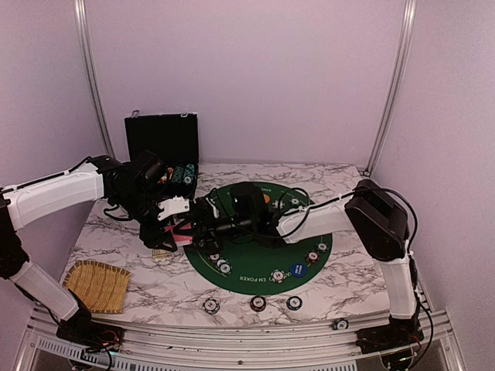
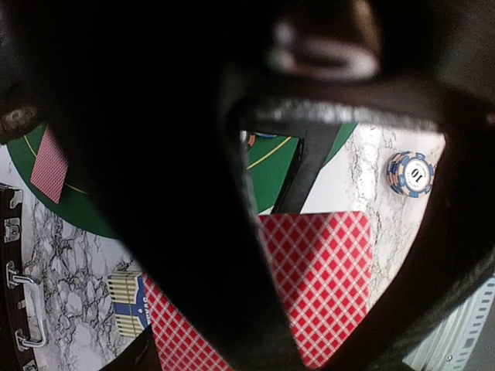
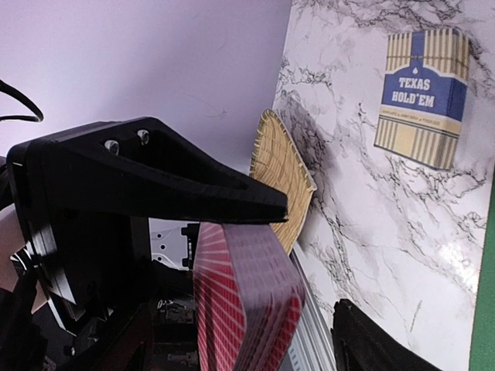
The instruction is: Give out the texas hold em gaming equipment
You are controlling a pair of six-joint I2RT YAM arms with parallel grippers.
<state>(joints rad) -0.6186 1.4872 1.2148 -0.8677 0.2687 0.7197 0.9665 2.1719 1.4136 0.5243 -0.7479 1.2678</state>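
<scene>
— Grey-veined marble counter, one round green felt. Where's the deck?
— One deck of red-backed cards, clenched in the left tool just off the felt's left edge. The right tool straddles it, fingers apart.
— Chips?
— Three round striped chips in a row on the near marble. Beyond them are one cardboard card box and one woven straw mat.

Pale lavender wall panels fill the upper half of the top view, divided by two slim metal posts, one at upper left and one at upper right. Below them lies a white marble-patterned table with grey veins, edged along the bottom by a ribbed aluminium rail. The light is soft and even.
</scene>
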